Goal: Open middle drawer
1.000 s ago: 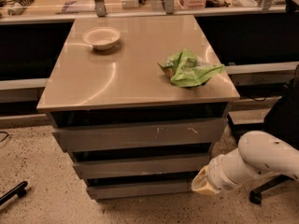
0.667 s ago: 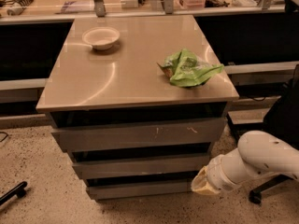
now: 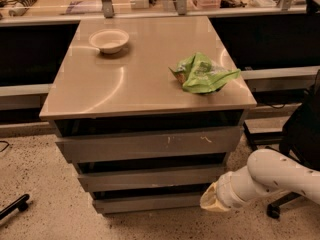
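Note:
The middle drawer is the plain grey front between the taller scratched top front and the short bottom front of the cabinet. All three fronts sit flush. My gripper is at the end of the white arm. It is low at the cabinet's right front corner, level with the bottom front and just below the middle drawer's right end. All of it shows, tan tip included.
A white bowl and a crumpled green bag lie on the cabinet's tan top. A black chair stands at the right. A dark chair leg stands on the speckled floor at the left. Counters run behind.
The arm and gripper have sunk slightly lower and a little left beside the cabinet's right front corner. The drawers have not moved.

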Robot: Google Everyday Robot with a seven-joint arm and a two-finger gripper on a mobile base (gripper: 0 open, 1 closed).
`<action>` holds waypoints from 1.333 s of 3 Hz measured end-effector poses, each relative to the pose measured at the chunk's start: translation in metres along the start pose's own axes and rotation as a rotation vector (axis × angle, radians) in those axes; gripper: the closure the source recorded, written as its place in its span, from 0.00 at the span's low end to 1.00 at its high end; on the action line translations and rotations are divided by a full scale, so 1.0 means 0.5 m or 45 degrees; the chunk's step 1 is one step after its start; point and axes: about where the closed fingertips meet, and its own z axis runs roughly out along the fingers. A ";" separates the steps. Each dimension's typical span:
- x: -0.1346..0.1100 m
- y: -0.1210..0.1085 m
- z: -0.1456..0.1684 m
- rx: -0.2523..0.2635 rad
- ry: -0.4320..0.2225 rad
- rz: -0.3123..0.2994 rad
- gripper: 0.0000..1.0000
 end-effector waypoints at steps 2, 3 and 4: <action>-0.003 -0.045 0.091 0.024 -0.107 -0.103 0.11; -0.013 -0.079 0.127 0.048 -0.137 -0.150 0.00; -0.020 -0.115 0.162 0.054 -0.153 -0.176 0.00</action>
